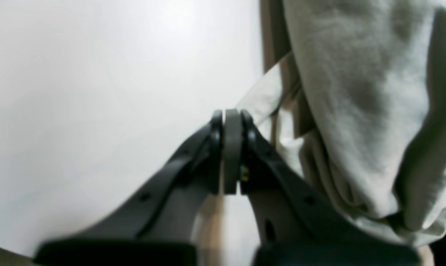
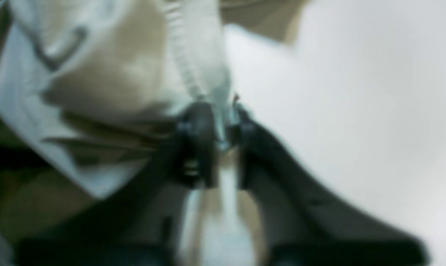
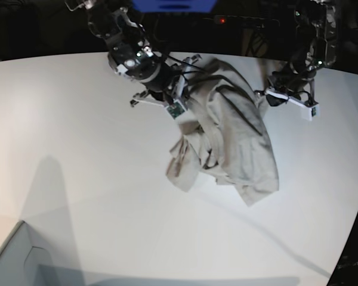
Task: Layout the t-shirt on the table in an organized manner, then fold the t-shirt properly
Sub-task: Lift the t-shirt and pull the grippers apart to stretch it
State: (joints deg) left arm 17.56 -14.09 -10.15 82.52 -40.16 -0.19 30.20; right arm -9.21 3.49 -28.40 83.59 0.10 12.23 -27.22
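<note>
Base view: crumpled t-shirt (image 3: 232,140) on table (image 3: 77,149)

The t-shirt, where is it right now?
In the base view the t-shirt lies bunched on the far middle of the white table, between the two arms.

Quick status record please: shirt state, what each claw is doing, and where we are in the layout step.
t-shirt: bunched, lying on the table
right claw: shut on the t-shirt, pinching fabric by a ribbed edge
left claw: shut, pads together, nothing visibly between them; shirt lies right beside it
layout: not yet flat
fold: not started
</note>
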